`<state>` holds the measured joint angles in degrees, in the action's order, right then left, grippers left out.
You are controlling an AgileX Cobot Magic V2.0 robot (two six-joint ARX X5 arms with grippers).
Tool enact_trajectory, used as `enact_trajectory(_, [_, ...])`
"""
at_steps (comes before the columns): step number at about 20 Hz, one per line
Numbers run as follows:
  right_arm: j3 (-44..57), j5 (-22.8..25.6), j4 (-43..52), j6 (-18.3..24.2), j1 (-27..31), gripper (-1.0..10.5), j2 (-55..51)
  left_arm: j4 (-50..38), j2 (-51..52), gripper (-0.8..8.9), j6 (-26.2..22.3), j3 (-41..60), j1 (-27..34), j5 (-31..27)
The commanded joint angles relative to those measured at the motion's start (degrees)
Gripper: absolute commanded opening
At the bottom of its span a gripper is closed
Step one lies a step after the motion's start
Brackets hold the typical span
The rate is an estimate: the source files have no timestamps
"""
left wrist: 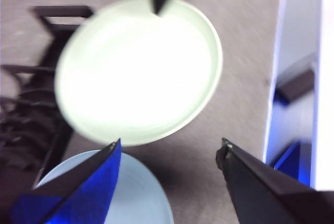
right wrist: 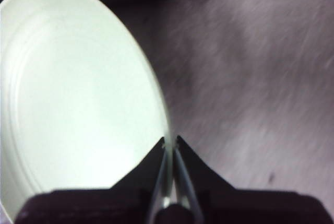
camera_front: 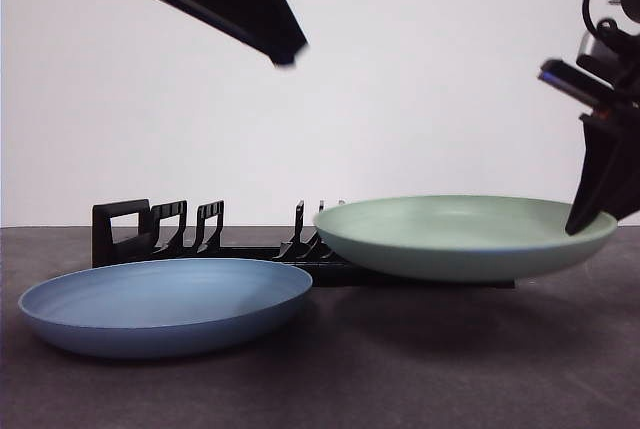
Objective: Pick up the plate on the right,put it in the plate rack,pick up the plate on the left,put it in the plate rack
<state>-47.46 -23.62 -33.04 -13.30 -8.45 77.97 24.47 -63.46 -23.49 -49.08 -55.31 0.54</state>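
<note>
I've got the right gripper pinched on the rim of the green plate, jaws pressed together w/ the thin edge between them. In the front view it grips the plate's rim at the right, and the plate hangs roughly level, clear of the table, just in front of and partly over the plate rack. Left gripper is spread wide, holding nothing, hovering high above both plates.

My read: we're in the carry-to-rack step for the first plate. To do it well I'd tip the plate up on edge before lowering, line the rim w/ a gap between two prongs, and go slow, since a one-point rim pinch can let it swing or slip.

The green plate is pale, shallow, round, smooth matte, w/ a low raised rim; no chips that I can see, tho wrist views are blurred. The blue plate sits flat on the table, near the rack's handle end, not yet touched.
</note>
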Motion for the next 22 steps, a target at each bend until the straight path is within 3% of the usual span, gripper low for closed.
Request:
enact_trajectory(1, [-2.8, -0.52, -3.21, -0.72, -2.38, -0.2, 0.0, 0.09, -2.89, 3.19, -2.38, -0.07, -2.6, -2.12])
enact_trajectory(8, [-8.11, -1.01, -3.72, -1.88, -10.67, -0.2, 0.0, 1.2, -9.68, 3.18, -6.62, -0.07, -7.87, -7.21])
enact_trajectory(11, [-8.85, -5.44, -3.98, -2.14, -11.19, -0.2, 0.0, 1.07, -10.01, 3.1, -6.78, -0.07, -8.35, -8.59])
enact_trajectory(13, [-9.01, -6.43, -4.02, -2.25, -11.28, -0.2, 0.0, 1.18, -10.03, 2.06, -6.82, -0.07, -8.35, -9.66])
enact_trajectory(15, [-9.01, -6.4, -4.37, -2.25, -11.28, -0.2, 0.0, 1.4, -10.01, 0.21, -6.88, -0.07, -8.35, -9.6])
enact_trajectory(16, [-9.01, -6.4, -4.37, -2.23, -11.28, -0.2, 0.0, 1.36, -10.03, -0.12, -6.88, -0.07, -8.35, -9.51])
enact_trajectory(22, [-9.55, -6.4, -4.31, -1.18, -11.19, 0.1, 0.0, 1.31, -10.03, -0.09, -6.88, -0.07, -8.35, -9.46])
